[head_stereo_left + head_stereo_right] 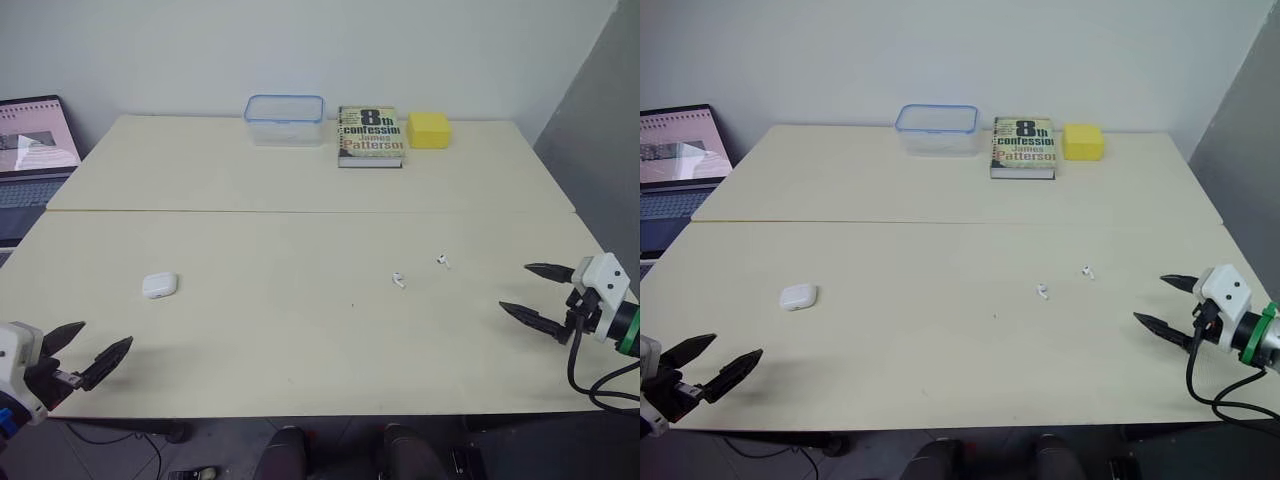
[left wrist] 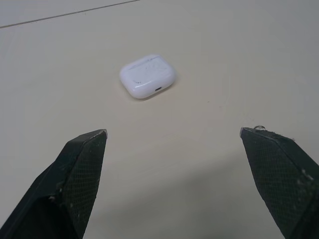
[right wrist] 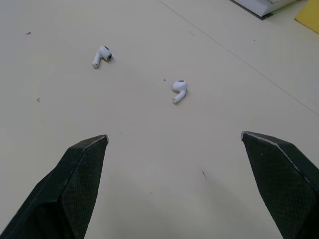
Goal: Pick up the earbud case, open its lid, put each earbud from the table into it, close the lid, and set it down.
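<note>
Earbud case [image 1: 159,285] lies flat on the counter [image 1: 300,340], lid shut, on the robot's left side, in the front half. Nothing touches it. Left end effector [image 1: 107,333] sits low at the counter's front-left edge, just nearer the robot than the case, fingers spread wide w/ nothing btwn them. It doesn't touch the surface. In left wrist view the case lies ahead of the gap btwn the two black fingertips, apart from both, its small port side turned toward the camera.

Two white earbuds lie on the counter right of ctr, near each other but not touching, both on their sides. Nearer earbud [image 1: 398,280] is closer to the middle; farther earbud [image 1: 443,261] is a bit further back & to the right. Both are well apart from the case.

Right end effector [image 1: 515,287] is at the counter's right edge, fingers spread & empty, tips pointing in toward the earbuds. It's near them but clear of both. In right wrist view both earbuds lie ahead of the open fingers.

Along the back edge, in a row left to right: clear container [image 1: 285,120] w/ blue rim, a book [image 1: 370,135] lying flat, a yellow block [image 1: 428,129] just beside the book. An open laptop [image 1: 35,150], screen lit, stands off the counter's left side.
</note>
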You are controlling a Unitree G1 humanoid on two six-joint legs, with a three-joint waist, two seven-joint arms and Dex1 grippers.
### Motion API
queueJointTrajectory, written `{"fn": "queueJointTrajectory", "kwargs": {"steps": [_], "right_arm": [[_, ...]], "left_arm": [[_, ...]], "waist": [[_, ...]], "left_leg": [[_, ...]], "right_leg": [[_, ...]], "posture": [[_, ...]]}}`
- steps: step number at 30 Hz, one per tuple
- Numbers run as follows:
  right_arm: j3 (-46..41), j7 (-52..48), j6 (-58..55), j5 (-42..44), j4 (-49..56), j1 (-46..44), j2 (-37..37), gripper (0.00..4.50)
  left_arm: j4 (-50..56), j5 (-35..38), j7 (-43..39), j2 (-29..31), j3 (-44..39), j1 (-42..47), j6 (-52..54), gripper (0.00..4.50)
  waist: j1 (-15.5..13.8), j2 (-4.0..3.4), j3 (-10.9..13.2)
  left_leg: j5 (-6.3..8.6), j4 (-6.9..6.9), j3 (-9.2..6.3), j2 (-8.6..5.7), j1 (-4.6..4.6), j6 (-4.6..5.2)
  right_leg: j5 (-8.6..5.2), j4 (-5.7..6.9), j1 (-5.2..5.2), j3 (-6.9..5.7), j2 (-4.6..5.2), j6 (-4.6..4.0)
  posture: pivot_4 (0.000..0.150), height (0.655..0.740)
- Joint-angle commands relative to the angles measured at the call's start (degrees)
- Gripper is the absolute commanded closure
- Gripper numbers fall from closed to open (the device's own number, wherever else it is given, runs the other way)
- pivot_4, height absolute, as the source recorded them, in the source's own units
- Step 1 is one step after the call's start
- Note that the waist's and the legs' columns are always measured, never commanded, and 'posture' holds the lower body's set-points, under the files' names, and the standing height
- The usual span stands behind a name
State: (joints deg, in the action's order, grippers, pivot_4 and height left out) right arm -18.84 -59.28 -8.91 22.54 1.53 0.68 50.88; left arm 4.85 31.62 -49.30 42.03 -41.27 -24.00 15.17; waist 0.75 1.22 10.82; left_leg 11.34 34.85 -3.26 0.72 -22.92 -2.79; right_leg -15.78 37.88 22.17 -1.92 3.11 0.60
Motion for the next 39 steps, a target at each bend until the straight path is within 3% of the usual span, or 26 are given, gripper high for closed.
{"fn": "queueJointTrajectory", "kwargs": {"steps": [1,9,19,30,39], "right_arm": [[-1.6,-0.4,-2.5,2.7,2.0,-1.2,0.4,0.0],[0.8,-0.3,-4.5,3.5,6.3,-4.0,0.1,0.0],[10.3,-0.9,-17.5,11.5,20.5,-17.4,-0.1,0.0],[21.6,-0.4,-22.5,11.9,20.1,-32.2,-7.7,0.0],[22.8,-0.5,-23.5,12.3,21.1,-33.3,-10.2,0.0]], "left_arm": [[1.5,2.2,0.9,-0.5,-3.4,0.4,0.8,0.0],[8.6,1.2,13.0,-7.5,0.9,3.2,6.2,0.0],[8.1,-4.2,29.7,-14.5,8.7,13.7,11.6,0.0],[-2.9,-7.4,32.4,-14.0,13.9,25.7,13.6,0.0],[-8.5,-10.2,33.8,-13.3,16.4,30.5,14.6,0.0]], "waist": [[0.0,0.0,0.0],[-0.1,0.0,0.0],[-0.6,0.04,0.0],[-0.6,0.13,0.0],[-0.7,0.16,0.0]], "left_leg": [[0.0,0.0,0.0,0.0,0.0,0.0],[0.0,0.01,0.02,-0.01,0.03,0.0],[0.0,0.06,-0.04,-0.04,0.0,0.0],[-0.01,0.07,-0.05,-0.09,-0.05,0.0],[-0.01,0.07,-0.13,-0.11,-0.03,0.0]], "right_leg": [[0.0,0.0,0.0,0.0,0.0,0.0],[0.04,0.02,-0.02,0.06,0.01,0.07],[0.32,0.04,-0.03,0.04,-0.2,0.55],[0.35,0.03,0.01,0.02,-0.25,0.58],[0.36,0.1,0.0,-0.02,-0.29,0.59]], "posture": [[0.15,0.74],[0.15,0.74],[0.15,0.74],[0.15,0.74],[0.15,0.74]]}}
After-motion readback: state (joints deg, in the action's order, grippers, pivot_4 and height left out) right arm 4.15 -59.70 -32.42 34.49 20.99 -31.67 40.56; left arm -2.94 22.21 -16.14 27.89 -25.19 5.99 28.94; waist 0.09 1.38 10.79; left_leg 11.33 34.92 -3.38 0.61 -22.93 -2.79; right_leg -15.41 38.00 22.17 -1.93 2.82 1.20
